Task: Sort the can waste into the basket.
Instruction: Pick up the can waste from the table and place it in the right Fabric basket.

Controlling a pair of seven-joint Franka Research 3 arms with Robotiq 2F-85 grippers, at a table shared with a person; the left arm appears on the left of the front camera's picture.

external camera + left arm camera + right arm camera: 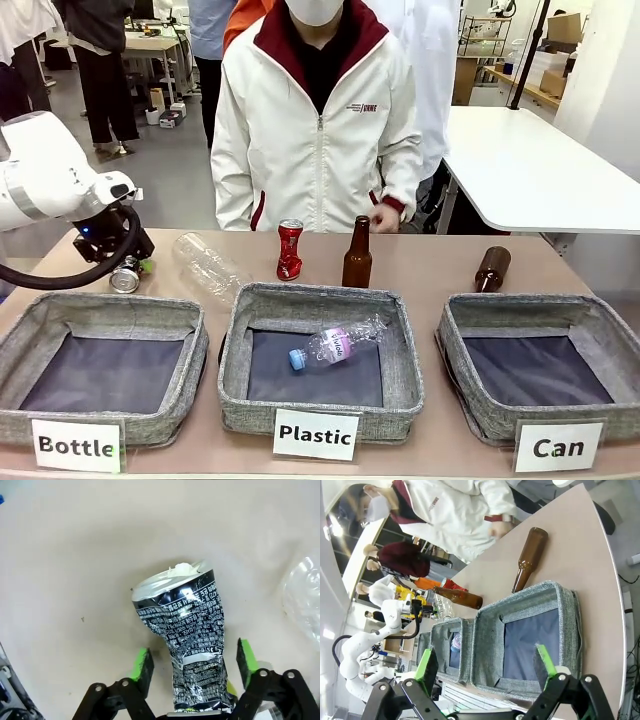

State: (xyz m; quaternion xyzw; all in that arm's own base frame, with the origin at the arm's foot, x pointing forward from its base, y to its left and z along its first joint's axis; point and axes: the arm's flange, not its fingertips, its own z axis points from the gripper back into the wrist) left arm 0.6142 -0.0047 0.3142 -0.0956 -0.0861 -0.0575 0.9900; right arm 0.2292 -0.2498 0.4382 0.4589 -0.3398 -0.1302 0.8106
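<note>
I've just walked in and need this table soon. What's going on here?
The robot is sorting waste into labelled baskets. Its left tool straddles a crushed black can lying on the table behind the Bottle basket, pads either side but not touching it. The right tool hangs open, facing the Can basket. Neither can is in that basket yet; the red can stands upright near the person.

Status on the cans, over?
Left gripper open astride black can, pads not touching. Right gripper open, facing Can basket. Red can upright by brown bottle.
</note>
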